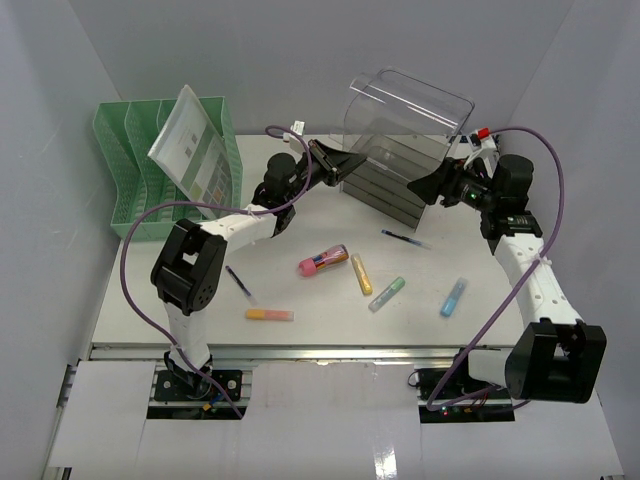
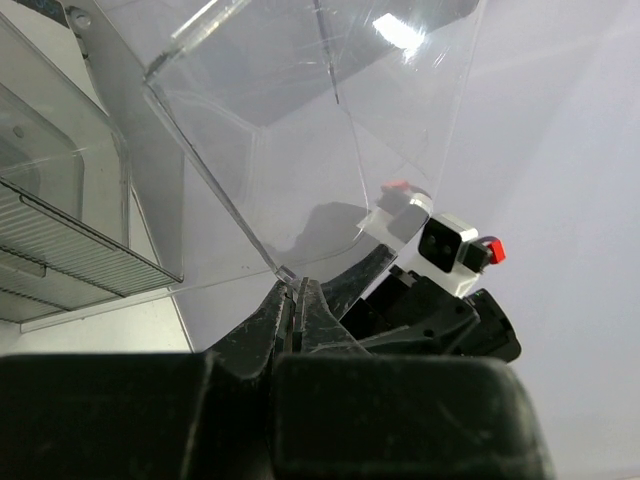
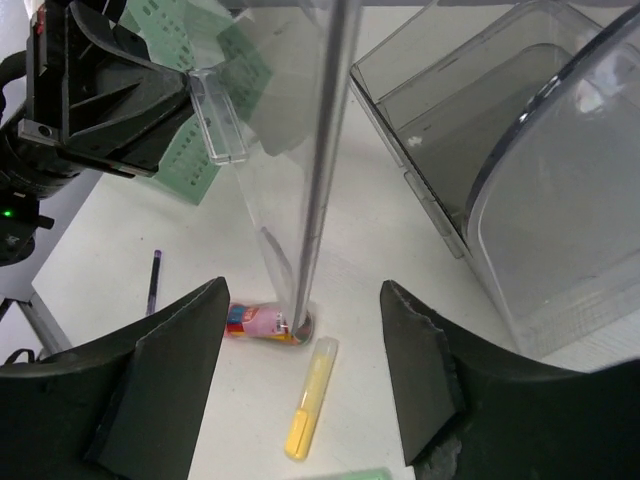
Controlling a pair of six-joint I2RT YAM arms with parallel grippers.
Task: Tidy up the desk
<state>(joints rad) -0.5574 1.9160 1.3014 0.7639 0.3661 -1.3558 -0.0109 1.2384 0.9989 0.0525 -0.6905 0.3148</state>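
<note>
The white desk holds scattered pens and highlighters. My left gripper is shut on the lower corner of a clear plastic lid, holding it tilted in the air above the clear drawer box. In the left wrist view my left gripper pinches the thin edge of the lid. My right gripper is open and empty beside the box's right end. In the right wrist view my right gripper stands wide open, with the lid's edge hanging between its jaws without touching them.
A pink tube, yellow highlighter, green highlighter, blue highlighter, orange highlighter, purple pen and blue pen lie on the desk. A green file rack with a paper sheet stands at the back left.
</note>
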